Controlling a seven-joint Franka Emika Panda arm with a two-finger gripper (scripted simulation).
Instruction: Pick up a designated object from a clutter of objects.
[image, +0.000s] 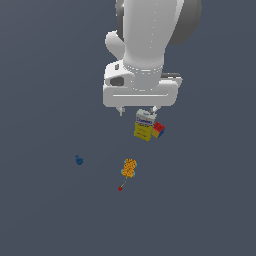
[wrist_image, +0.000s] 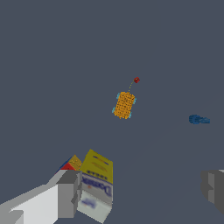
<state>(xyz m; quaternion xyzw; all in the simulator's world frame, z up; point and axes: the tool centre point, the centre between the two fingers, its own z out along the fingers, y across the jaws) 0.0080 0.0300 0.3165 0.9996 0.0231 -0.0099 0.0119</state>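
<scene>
The yellow box (image: 144, 125) with a white top and blue label stands on the grey floor, just below my gripper (image: 137, 111). In the wrist view the box (wrist_image: 97, 183) sits right beside one finger (wrist_image: 65, 194), while the other finger (wrist_image: 214, 187) is far from it. I cannot tell whether the near finger touches the box. My gripper (wrist_image: 140, 192) is wide open and empty. The small red-blue-yellow cube (image: 158, 129) leans against the box; in the wrist view the cube (wrist_image: 72, 163) is partly hidden behind the near finger.
An orange knobbly item (image: 129, 168) lies apart from the box, with a tiny red ball (image: 120, 188) on a thin line beside it. A small blue item (image: 79, 160) lies toward the exterior view's left. They show in the wrist view too: orange item (wrist_image: 124, 105), ball (wrist_image: 136, 80), blue item (wrist_image: 199, 119).
</scene>
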